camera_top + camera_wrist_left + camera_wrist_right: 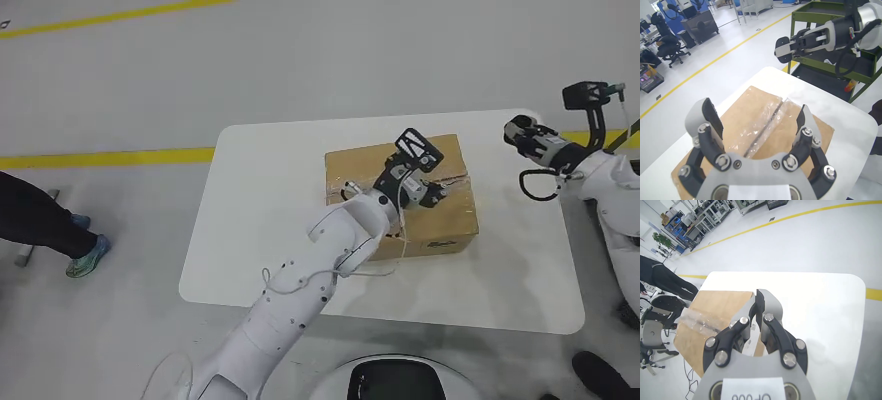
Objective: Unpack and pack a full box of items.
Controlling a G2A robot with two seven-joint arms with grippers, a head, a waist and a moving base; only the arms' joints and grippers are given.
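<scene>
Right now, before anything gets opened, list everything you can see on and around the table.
Cardboard box: one, brown, on the table, flaps closed.
Tape: one strip, clear, along the box's top seam.
Table: one, white, under the box.
Cart: one, green, on the floor beyond the table.
Floor lines: two, yellow, beyond the table.
Left claw: one, silver and black, open above the box.
Right claw: one, silver and black, shut, near the table's corner.
</scene>
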